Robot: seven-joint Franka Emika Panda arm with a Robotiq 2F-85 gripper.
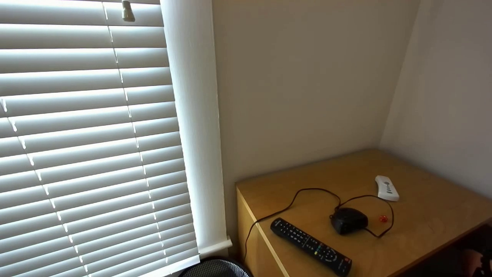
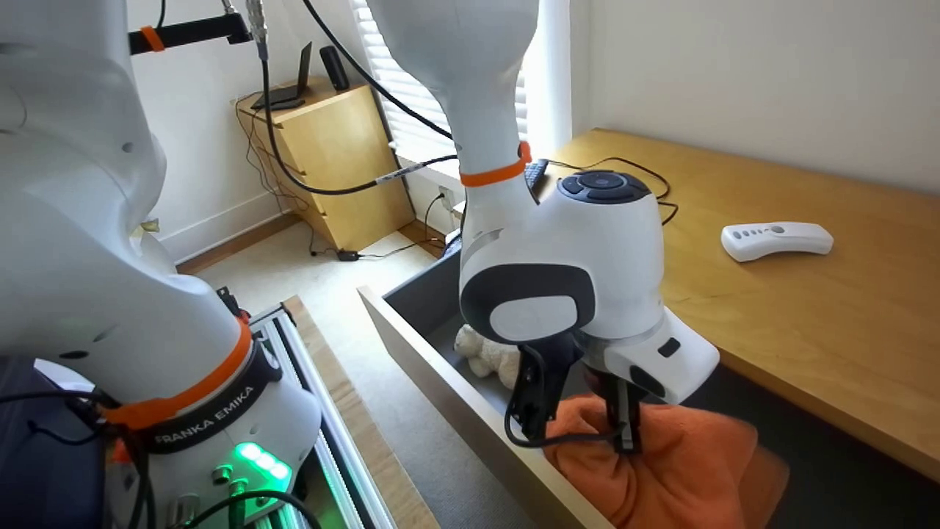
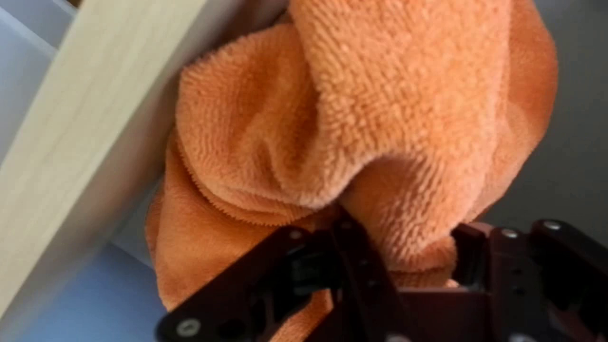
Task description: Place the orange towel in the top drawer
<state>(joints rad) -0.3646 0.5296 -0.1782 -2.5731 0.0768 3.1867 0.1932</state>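
The orange towel (image 2: pixel 683 463) lies bunched inside the open drawer (image 2: pixel 455 400) in an exterior view, close behind the drawer's front panel. It also fills the wrist view (image 3: pixel 403 95), beside the pale front panel of the drawer (image 3: pixel 95 109). Its far edge looks blurred. My gripper (image 2: pixel 626 441) points down into the drawer with its fingers in the towel. In the wrist view the gripper's fingers (image 3: pixel 403 237) are closed on a fold of the towel. The fingertips are partly hidden by cloth.
A white plush toy (image 2: pixel 481 356) lies in the drawer. The desk top (image 2: pixel 808 323) overhangs the drawer's back side. On the desk are a white remote (image 1: pixel 386 188), a black remote (image 1: pixel 311 246) and a black device (image 1: pixel 349 220) with a cable. A dresser (image 2: pixel 330 162) stands behind.
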